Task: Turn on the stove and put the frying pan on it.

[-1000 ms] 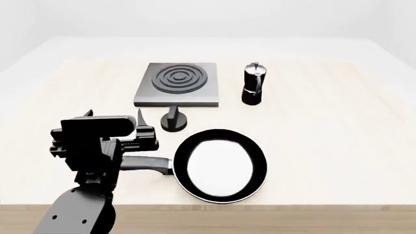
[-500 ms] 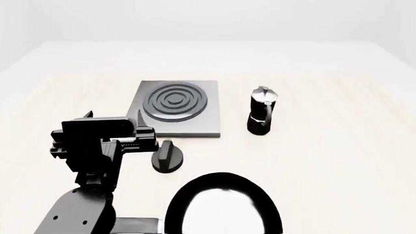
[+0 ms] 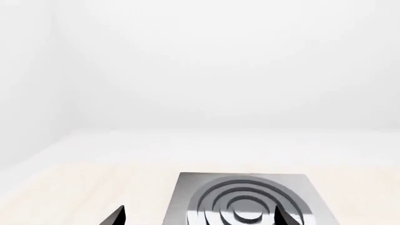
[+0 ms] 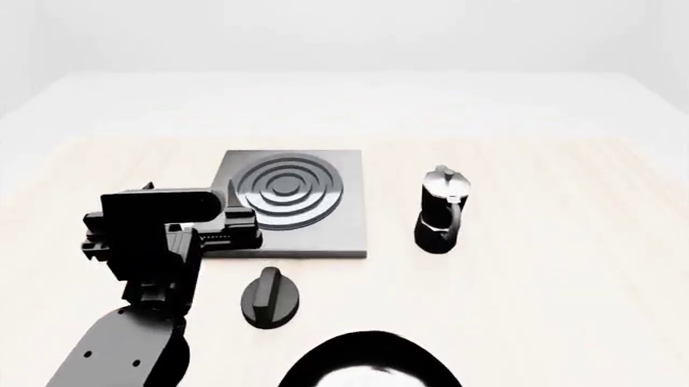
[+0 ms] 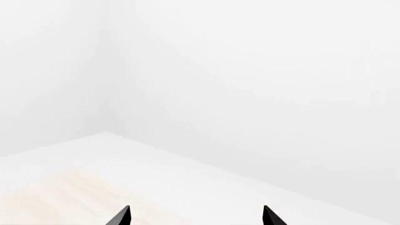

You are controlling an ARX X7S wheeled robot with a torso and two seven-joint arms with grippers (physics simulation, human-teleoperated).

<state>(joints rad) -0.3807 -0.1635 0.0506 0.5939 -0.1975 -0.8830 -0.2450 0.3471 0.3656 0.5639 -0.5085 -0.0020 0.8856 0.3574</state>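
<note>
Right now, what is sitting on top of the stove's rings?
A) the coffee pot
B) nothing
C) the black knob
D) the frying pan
B: the stove has bare rings; the pan and knob lie in front of it, and the pot stands beside it.

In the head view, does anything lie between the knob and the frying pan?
No. In the head view the knob and the frying pan, cut off at the frame's bottom edge, are separated only by bare wooden table.

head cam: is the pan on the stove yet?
No. The frying pan lies at the table's near edge, apart from the stove, whose burner is bare.
</note>
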